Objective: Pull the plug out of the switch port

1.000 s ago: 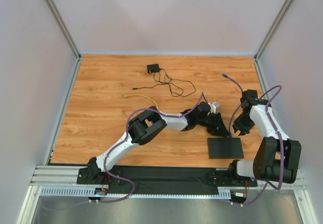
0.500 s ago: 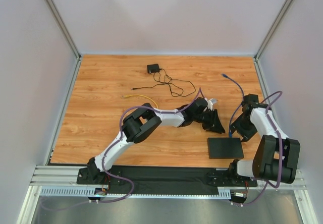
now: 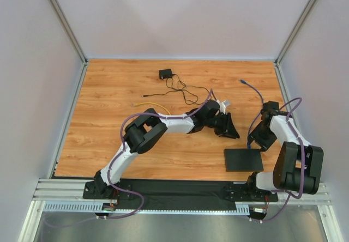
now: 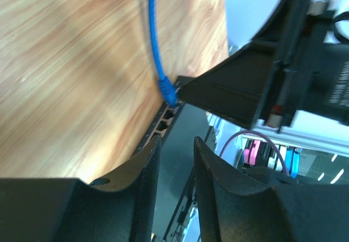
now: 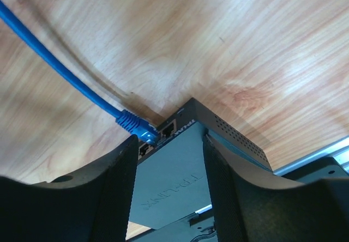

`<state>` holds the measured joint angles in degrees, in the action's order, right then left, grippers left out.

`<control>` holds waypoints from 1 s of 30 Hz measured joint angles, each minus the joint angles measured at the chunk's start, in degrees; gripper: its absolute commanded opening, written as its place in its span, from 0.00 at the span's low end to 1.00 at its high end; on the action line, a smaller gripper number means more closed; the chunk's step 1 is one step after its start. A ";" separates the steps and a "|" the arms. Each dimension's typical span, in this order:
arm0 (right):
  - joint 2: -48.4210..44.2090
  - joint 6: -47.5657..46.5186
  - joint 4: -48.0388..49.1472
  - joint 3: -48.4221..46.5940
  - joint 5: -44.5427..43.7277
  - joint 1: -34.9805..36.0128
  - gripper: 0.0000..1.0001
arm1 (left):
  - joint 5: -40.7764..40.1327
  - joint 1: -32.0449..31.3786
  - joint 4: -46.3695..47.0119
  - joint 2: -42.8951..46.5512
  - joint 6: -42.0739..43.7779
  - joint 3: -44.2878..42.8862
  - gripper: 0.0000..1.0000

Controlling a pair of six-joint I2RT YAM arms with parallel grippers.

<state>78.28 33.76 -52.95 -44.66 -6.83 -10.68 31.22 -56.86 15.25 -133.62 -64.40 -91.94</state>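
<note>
The switch [image 3: 243, 160] is a flat black box lying at the near right of the wooden table. A blue plug [image 5: 136, 126] on a blue cable [image 3: 256, 95] sits in a switch port [image 5: 168, 126] on the box's far edge. My right gripper [image 5: 170, 139] hangs open over that edge, its left fingertip right beside the plug and gripping nothing. In the left wrist view the plug [image 4: 169, 96] meets the row of ports [image 4: 163, 121]. My left gripper [image 4: 176, 141] is a short way back from the box. Its jaws stand a narrow gap apart with nothing between them.
A small black adapter [image 3: 165, 73] with a thin black cord [image 3: 188, 94] lies at the back of the table. A yellow cable [image 3: 155, 106] lies left of centre. White walls close in both sides, and the black mounting rail [image 3: 180, 190] runs along the near edge.
My right gripper's jaws have opened wider by the plug. The left arm has drawn back up and to the left, away from the switch.
</note>
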 measured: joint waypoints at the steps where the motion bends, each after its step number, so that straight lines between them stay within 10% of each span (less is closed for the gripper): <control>1: 0.00 -0.50 0.20 -0.07 0.66 0.00 0.50 | 0.00 0.04 0.00 0.00 -0.04 0.42 0.38; 15: 3.96 -5.16 6.25 -1.22 11.23 1.99 0.46 | 0.02 0.83 2.23 0.00 -2.47 4.85 0.36; 30: -3.43 -0.94 2.23 -2.67 0.33 -0.24 0.51 | 0.42 1.07 3.93 0.02 -2.71 5.70 0.35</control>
<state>74.85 32.82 -50.72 -47.33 -6.50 -10.92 31.64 -55.79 19.18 -133.60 -67.11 -86.24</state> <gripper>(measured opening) 0.506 0.357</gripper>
